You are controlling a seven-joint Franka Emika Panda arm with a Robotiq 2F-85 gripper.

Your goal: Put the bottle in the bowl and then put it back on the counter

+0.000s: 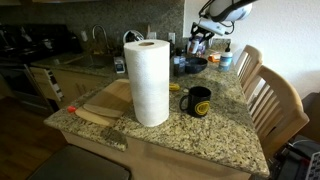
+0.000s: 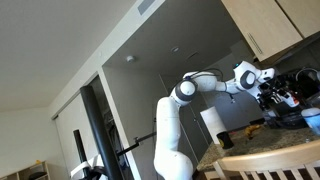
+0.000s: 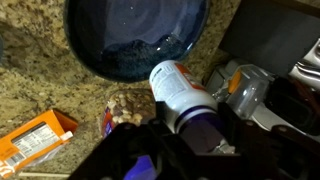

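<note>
The claw (image 3: 195, 135) is pinching the bottle (image 3: 180, 92). In the wrist view the dark fingers sit on either side of its upper end, and its light end with the red-orange band points toward the bowl (image 3: 135, 40). The bottle seems to be held clear of the granite bench (image 3: 40, 80), just beside the bowl's near rim and not over its middle. The bowl's dark blue inside is bare, showing only reflections.

In an exterior view the arm hangs over the far right part of the bench, well beyond the paper towel roll (image 1: 150, 80) and the black mug (image 1: 200, 101). The bottle is small but can be made out there.

As for progress, the bottle is neither in the bowl nor standing on the bench, so the task is mid-way at best. These pictures do not settle whether the bowl visit is done or yet to come. If it is not done, the bottle has yet to go into the bowl and be lifted out again. Either way, setting it back on the bench and letting go is left.
</note>
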